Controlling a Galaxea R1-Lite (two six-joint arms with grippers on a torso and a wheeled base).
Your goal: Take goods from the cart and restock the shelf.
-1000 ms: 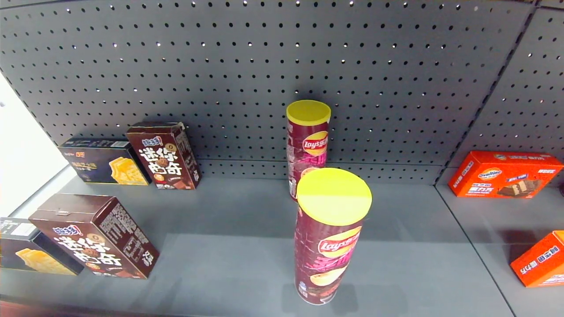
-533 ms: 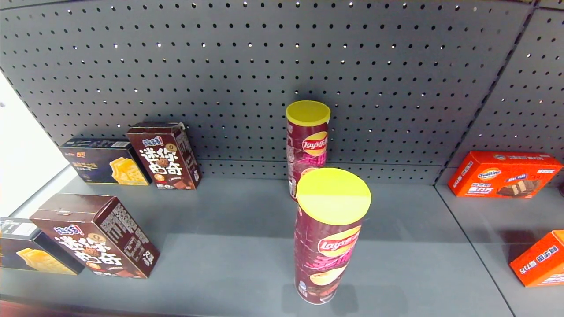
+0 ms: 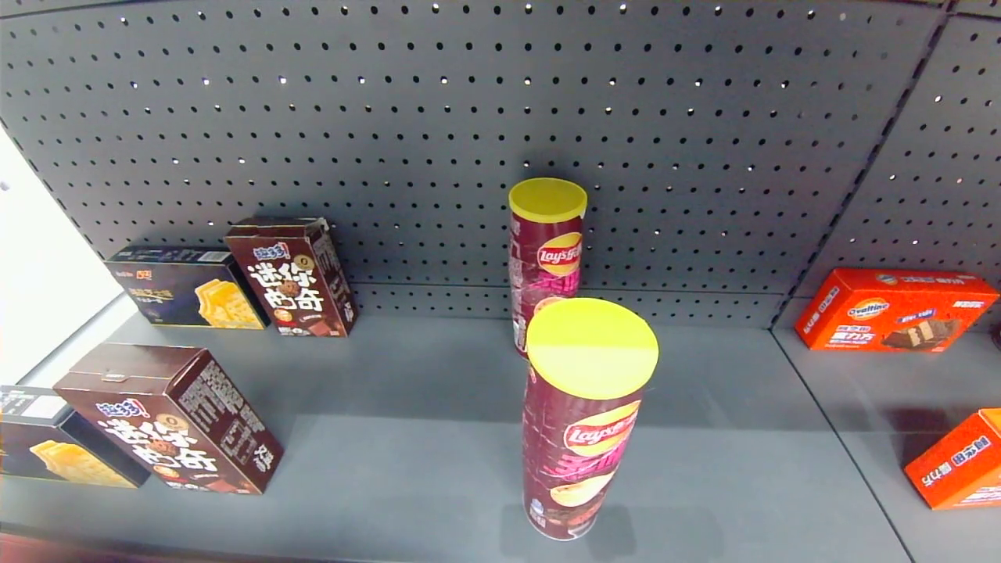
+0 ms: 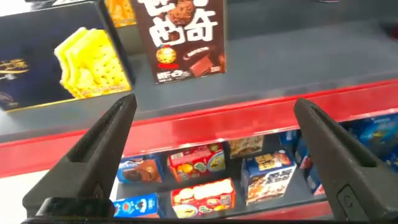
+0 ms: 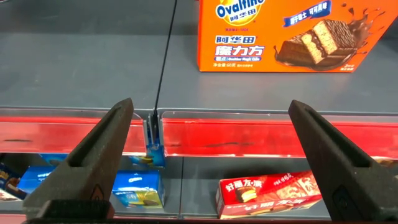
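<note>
Left gripper (image 4: 214, 106) and right gripper (image 5: 211, 107) gape wide, empty, at the edge of the shelf (image 3: 391, 453). Set the next item upright, clear of the front chip can (image 3: 583, 438).

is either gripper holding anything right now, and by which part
Nothing is held: the left gripper and the right gripper both have their jaws open and empty.

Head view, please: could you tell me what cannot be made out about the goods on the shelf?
All in the head view:
- Rear chip can: its base is hidden behind the front chip can.
- Near black cracker box: cut off by the left edge and partly covered by the near brown cookie box.
- Near orange box: cut off by the right edge.
</note>
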